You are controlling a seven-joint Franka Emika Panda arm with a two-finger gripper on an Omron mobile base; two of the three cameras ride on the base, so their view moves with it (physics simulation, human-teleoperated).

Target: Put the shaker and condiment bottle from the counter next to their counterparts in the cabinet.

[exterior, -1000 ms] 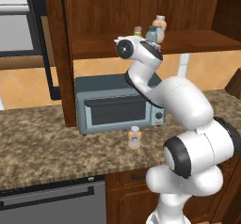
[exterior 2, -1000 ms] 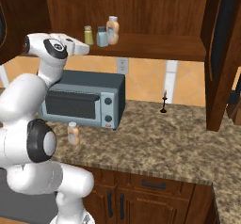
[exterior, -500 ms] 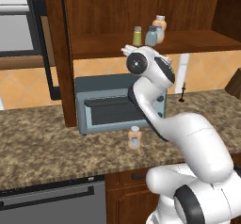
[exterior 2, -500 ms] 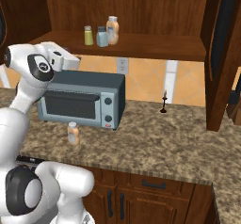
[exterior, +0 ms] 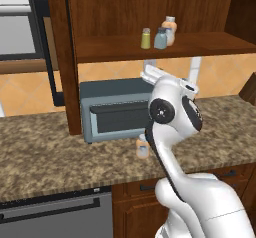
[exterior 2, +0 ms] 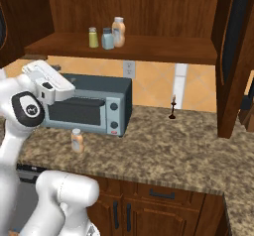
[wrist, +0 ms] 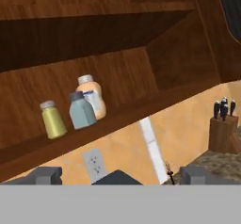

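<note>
On the cabinet shelf the yellow-green shaker stood upright just beside the blue-grey shaker, with an orange bottle right behind that one — so one half of the job looked done. What remained was the second orange bottle, which stood upright on the worktop just in front of the toaster oven, cap up, its long axis vertical.

The gripper hung in front of the oven at about the height of its top, aimed up toward the shelf, its jaws spread about as wide as they go and holding nothing. The two dark fingertips showed at the bottom of the hand view with only air between them.

To do the next step well, I judged the hand would need to swing down and turn away from the shelf toward the bottle on the worktop. It should come in level from the front or side — jaws straddling the body below the white cap — so the grip crosses the short axis and the bottle stays upright. The oven door sat close behind, so the approach should stop short of it. A light bottle like this could tip if one finger touched first; centring before closing would help. Then it should go up to the shelf, next to its twin.
</note>
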